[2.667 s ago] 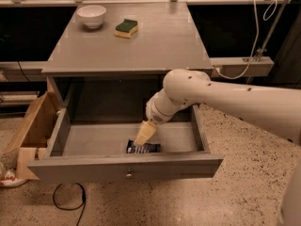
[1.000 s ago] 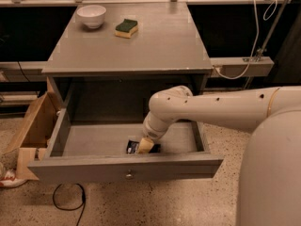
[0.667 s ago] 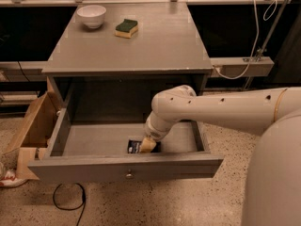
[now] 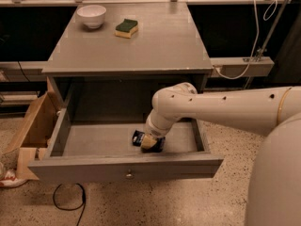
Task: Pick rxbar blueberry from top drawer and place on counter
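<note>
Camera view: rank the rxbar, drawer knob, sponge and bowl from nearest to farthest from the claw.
The claw is down inside the top drawer.
1. rxbar blueberry, right at the claw.
2. knob, on the drawer front.
3. sponge, back of the counter.
4. bowl, beyond the sponge.

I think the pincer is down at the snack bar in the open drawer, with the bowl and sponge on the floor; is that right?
Not quite: the camera view shows the bowl and sponge on the counter, not the floor. The pincer is indeed down at the snack bar in the open drawer.
</note>
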Available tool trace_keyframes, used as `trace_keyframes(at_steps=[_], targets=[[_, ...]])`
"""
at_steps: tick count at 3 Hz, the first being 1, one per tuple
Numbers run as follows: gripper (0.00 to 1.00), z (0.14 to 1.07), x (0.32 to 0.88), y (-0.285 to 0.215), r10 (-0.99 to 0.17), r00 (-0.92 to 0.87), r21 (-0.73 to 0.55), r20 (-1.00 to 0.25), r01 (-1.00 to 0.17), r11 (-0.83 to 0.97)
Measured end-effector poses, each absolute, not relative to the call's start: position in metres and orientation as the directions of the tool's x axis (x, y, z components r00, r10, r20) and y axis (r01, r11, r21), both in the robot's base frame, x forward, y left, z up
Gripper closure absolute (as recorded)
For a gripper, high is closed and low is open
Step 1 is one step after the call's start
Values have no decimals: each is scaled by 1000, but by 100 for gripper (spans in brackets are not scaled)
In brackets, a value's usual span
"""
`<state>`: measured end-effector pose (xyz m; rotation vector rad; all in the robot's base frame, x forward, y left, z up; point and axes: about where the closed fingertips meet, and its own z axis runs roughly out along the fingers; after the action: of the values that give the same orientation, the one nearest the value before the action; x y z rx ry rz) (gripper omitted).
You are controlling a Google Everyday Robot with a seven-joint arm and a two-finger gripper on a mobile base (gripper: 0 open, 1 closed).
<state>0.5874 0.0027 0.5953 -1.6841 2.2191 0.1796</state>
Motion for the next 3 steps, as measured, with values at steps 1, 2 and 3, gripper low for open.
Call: trace_keyframes(at_steps=[1, 2, 3], targets=[[100, 627, 585, 3, -897, -177, -162, -406, -952, 261], [100, 700, 580, -3, -848, -108, -230, -519, -938, 260], [100, 784, 578, -43, -793, -60, -283, -606, -916, 285]])
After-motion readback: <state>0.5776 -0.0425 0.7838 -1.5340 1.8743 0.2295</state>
